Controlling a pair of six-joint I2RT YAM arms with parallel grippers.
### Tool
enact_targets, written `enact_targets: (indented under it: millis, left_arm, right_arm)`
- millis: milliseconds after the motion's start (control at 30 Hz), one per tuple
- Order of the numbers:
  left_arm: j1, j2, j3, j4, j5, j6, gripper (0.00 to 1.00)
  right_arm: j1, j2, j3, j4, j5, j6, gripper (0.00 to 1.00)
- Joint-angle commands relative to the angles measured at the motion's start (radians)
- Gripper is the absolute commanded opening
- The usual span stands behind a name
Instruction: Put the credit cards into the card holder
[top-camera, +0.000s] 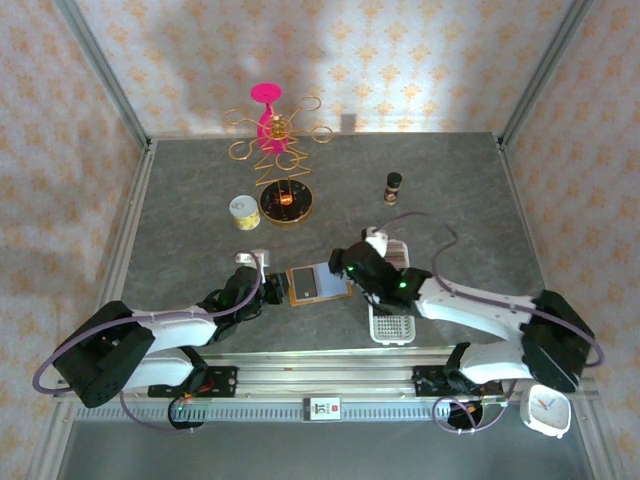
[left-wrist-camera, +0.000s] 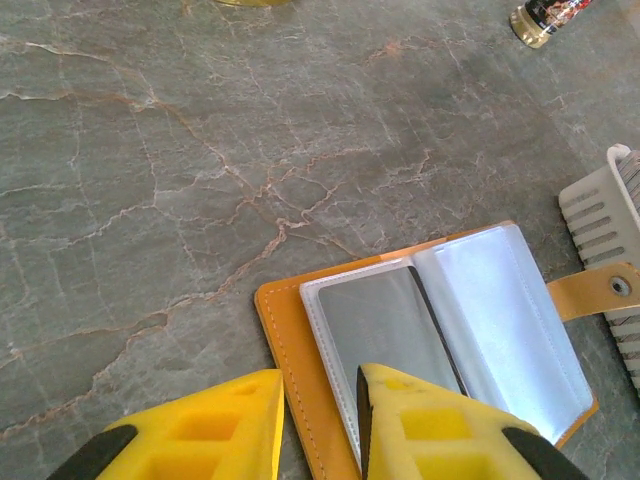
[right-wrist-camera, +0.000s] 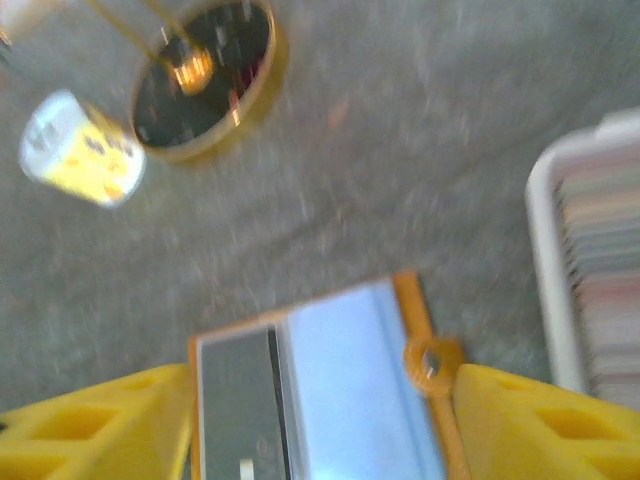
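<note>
Two grippers meet at the open card holder

Nearest, the left gripper (left-wrist-camera: 320, 388) looks part open at the card holder (left-wrist-camera: 285, 330), not pinching the orange cover at its 9 o'clock edge seen from above; any pinch there should hold steady so the sleeves lie flat. One grey card (left-wrist-camera: 378, 328) sits in the left sleeve. The right gripper (right-wrist-camera: 320, 400) hovers over the holder, jaws spread wide, holding nothing. Further cards likely wait in the white tray (top-camera: 392, 325) at 3 o'clock.

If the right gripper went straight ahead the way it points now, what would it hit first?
Probably the open card holder, lying right between the right gripper's spread fingers; the picture is blurry, so depth is uncertain.
</note>
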Motion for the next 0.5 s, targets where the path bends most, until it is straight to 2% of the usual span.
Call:
enact_targets:
  millis: [0,100,233,333,467]
  left_arm:
    - [-0.01,0.001,-0.004,0.027,-0.006,0.006,0.27]
    - [-0.01,0.004,-0.005,0.029,-0.014,0.003,0.27]
    - [-0.01,0.015,-0.002,0.031,-0.007,0.001,0.27]
    - [-0.01,0.025,-0.001,0.036,0.01,-0.005,0.27]
    - [-0.01,0.04,0.007,0.043,0.032,0.0,0.26]
  right_arm:
    - [0.036,0.104,0.049,0.018,-0.08,0.04,0.63]
    - [0.049,0.191,0.07,0.022,-0.106,0.053,0.53]
    - [0.049,0.238,0.076,0.006,-0.095,0.083,0.54]
    - [0.048,0.248,0.072,0.015,-0.094,0.088,0.43]
    - [0.049,0.276,0.085,-0.006,-0.075,0.098,0.44]
